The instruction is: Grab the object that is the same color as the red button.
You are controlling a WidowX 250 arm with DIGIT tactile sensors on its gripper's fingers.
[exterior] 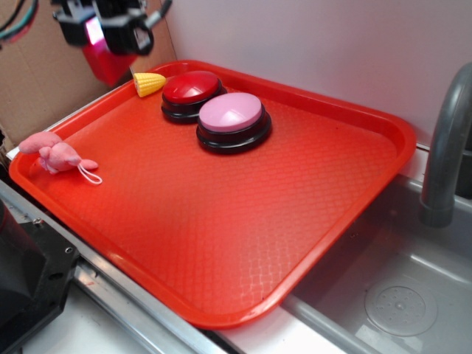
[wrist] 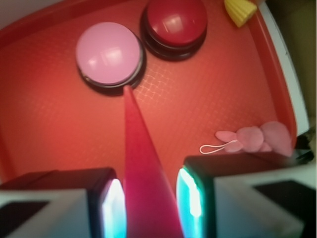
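Note:
My gripper (exterior: 103, 33) hangs high over the tray's far left corner, shut on the red wedge block (exterior: 109, 63), which sticks out below the fingers, clear of the tray. In the wrist view the wedge (wrist: 141, 163) sits between the two pads with its tip pointing at the buttons; the gripper (wrist: 147, 203) is closed on it. The dark-red domed button (exterior: 192, 90) stands at the tray's back, also in the wrist view (wrist: 175, 22). The pink-topped button (exterior: 232, 116) touches it on the right, and shows in the wrist view (wrist: 109, 53).
The orange-red tray (exterior: 221, 243) also holds a yellow corn piece (exterior: 149, 83) by the red button and a pink plush toy (exterior: 55, 154) at its left rim. A grey sink (exterior: 398, 295) and faucet (exterior: 446, 140) lie to the right. Cardboard (exterior: 37, 81) stands behind the gripper.

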